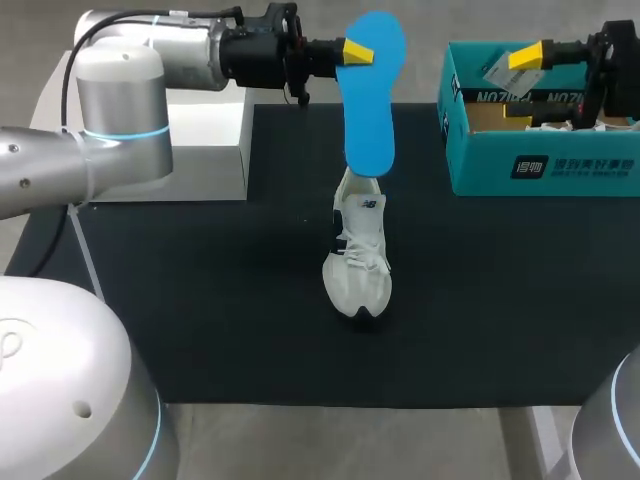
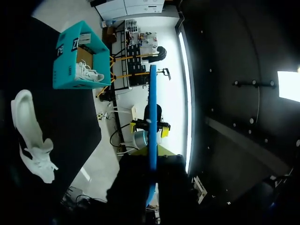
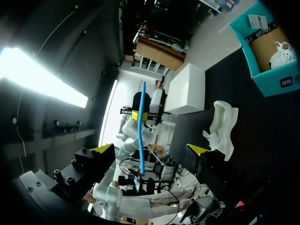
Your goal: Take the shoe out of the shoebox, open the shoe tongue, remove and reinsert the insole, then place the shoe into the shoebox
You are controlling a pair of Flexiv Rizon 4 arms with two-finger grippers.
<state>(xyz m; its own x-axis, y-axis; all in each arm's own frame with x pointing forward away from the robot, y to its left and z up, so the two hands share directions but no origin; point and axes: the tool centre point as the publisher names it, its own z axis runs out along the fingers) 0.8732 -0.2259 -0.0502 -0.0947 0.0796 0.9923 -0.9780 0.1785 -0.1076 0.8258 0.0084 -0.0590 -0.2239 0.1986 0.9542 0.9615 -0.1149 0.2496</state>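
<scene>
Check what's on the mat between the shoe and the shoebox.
Nothing: in the head view that stretch of black mat between the shoe and the shoebox is bare. The insole is held over the shoe by the left gripper.

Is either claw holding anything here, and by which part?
The left claw grips the insole near its upper end. The right claw is open and empty over the shoebox.

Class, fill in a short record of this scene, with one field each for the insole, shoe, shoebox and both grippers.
shoe: white, on the black mat
insole: blue, out of the shoe, held upright above it
shoebox: teal, open, another white shoe inside
left gripper: shut on the insole
right gripper: open, empty, near the shoebox
</scene>
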